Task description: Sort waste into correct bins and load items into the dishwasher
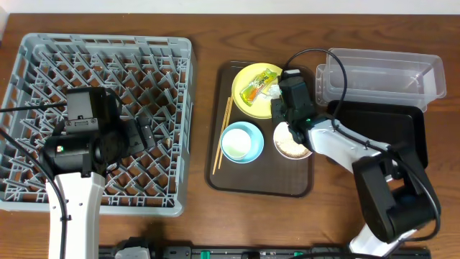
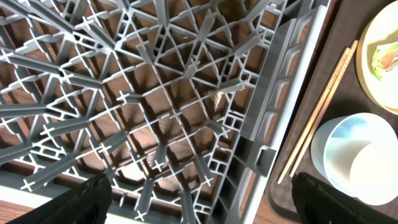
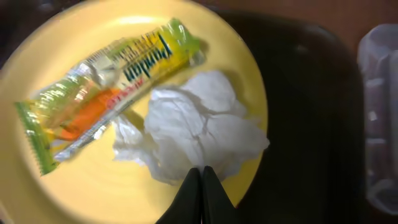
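Napkin (image 3: 199,134) on plate (image 3: 93,180), right claw (image 3: 201,174) closed at its edge

One brown serving tray (image 1: 259,180) holds one yellow plate (image 3: 81,180), one light blue bowl (image 2: 345,134), one white bowl (image 1: 277,144), two chopsticks (image 2: 317,106), and perhaps one white cup (image 2: 376,171), though it is hard to make out. The plate holds one wrapper (image 3: 106,81) and one napkin (image 3: 193,134). Left of the tray is one grey rack (image 1: 108,43). Right of it are one clear tub (image 1: 381,72) and one black tray (image 1: 381,122).
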`<state>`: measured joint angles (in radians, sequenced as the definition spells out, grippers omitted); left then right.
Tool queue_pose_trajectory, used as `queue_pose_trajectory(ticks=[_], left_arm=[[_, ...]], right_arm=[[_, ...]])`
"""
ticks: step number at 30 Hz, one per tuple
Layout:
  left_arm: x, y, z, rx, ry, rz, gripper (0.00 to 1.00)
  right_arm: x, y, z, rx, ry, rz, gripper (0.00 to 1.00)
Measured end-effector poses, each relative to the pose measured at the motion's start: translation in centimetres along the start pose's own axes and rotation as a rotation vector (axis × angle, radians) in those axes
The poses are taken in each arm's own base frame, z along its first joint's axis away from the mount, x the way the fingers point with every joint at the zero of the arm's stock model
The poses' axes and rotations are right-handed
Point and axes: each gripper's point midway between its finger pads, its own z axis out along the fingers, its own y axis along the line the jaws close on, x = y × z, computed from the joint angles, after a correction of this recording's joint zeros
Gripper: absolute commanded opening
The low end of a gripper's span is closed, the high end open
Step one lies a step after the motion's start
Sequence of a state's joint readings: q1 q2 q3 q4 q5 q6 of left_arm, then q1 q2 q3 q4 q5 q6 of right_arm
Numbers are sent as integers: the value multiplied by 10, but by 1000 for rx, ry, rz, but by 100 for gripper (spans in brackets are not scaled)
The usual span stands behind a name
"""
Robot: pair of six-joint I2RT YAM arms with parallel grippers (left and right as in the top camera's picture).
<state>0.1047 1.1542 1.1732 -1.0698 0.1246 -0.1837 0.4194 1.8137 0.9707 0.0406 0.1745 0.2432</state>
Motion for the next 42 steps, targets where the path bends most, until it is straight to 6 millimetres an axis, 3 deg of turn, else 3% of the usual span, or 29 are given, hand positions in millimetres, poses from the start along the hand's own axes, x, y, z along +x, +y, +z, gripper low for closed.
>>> queue_pose_trajectory(ticks=[2, 6, 10, 14, 16, 19, 20, 21, 24, 26, 32, 34, 35, 36, 37, 42], left_arm=[[0, 0, 0, 0, 0, 0, 94], [0, 0, 0, 0, 0, 0, 95], [0, 0, 0, 0, 0, 0, 94], [0, 0, 0, 0, 0, 0, 94], [0, 0, 0, 0, 0, 0, 94], [0, 0, 0, 0, 0, 0, 94], [0, 0, 0, 0, 0, 0, 94], [0, 0, 0, 0, 0, 0, 94], [0, 0, 0, 0, 0, 0, 94], [0, 0, 0, 0, 0, 0, 94], [0, 0, 0, 0, 0, 0, 94], [0, 0, 0, 0, 0, 0, 94], [0, 0, 0, 0, 0, 0, 94], [0, 0, 0, 0, 0, 0, 94], [0, 0, 0, 0, 1, 0, 93], [0, 0, 0, 0, 0, 0, 93]], right_arm=[[-17, 0, -14, -7, -44, 11, 1], [-73, -13, -60, -14, -205, 59, 1], [-125, -55, -111, 54, -368, 128, 1], [-135, -111, -134, 188, -408, 195, 1], [-127, -143, -134, 270, -382, 229, 1], [-115, -175, -132, 348, -344, 262, 1], [-111, -186, -131, 371, -332, 276, 7], [-107, -194, -130, 387, -319, 285, 18], [-97, -207, -123, 404, -282, 301, 67], [-96, -206, -119, 380, -274, 298, 77], [-118, -173, -117, 198, -340, 269, 78], [-127, -152, -121, 137, -365, 245, 79], [-130, -142, -123, 111, -371, 233, 84], [-132, -129, -127, 79, -372, 219, 96], [-132, -120, -129, 57, -360, 213, 99], [-137, -79, -150, -16, -214, 154, 99]])
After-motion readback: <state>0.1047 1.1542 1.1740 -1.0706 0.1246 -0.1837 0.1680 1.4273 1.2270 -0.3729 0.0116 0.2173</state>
